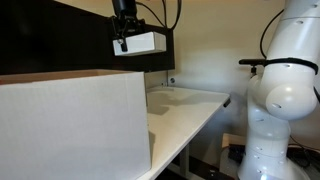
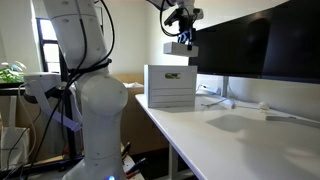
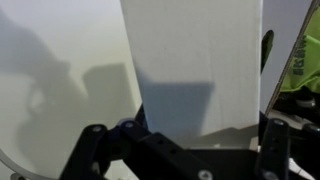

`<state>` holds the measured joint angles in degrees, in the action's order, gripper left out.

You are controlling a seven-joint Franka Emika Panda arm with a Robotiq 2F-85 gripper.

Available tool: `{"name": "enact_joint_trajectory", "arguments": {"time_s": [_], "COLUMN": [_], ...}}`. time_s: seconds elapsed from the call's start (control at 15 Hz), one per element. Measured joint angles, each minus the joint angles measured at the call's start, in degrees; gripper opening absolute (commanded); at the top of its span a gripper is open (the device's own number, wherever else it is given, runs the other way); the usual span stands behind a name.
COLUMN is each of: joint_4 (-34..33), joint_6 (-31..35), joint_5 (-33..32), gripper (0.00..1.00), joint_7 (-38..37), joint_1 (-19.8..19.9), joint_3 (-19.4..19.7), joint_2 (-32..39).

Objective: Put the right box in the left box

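My gripper [image 1: 124,40] is shut on the small white box [image 1: 141,43] and holds it high in the air in front of the black monitor. In an exterior view the box [image 2: 178,47] hangs from the gripper [image 2: 183,36] above the large white carton [image 2: 168,88], clear of its top. The carton [image 1: 70,120] fills the near left of an exterior view, with a brown top edge. In the wrist view the small box [image 3: 190,60] fills the middle between the dark fingers [image 3: 195,140], over the white desk.
A wide black monitor [image 1: 60,40] stands at the back of the white desk [image 1: 190,105]; it also shows in an exterior view [image 2: 250,45]. The robot's white base [image 2: 90,166] stands beside the desk. A plant [image 2: 10,72] is by the window.
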<state>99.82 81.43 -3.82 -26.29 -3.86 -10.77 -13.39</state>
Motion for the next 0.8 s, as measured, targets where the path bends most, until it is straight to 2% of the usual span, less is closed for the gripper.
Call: {"name": "enact_joint_trajectory", "arguments": {"time_s": [0.47,0.8], "joint_4": [-2.26,-4.61], "joint_6": [-0.24,-0.29], "joint_5": [0.17,1.68], "gripper": [0.62,0.62], "joint_7": [-13.77,-22.56], "joint_1": [-2.86,-5.63], "joint_3": [-4.46,-6.07], "joint_2": [3.11,5.96]}}
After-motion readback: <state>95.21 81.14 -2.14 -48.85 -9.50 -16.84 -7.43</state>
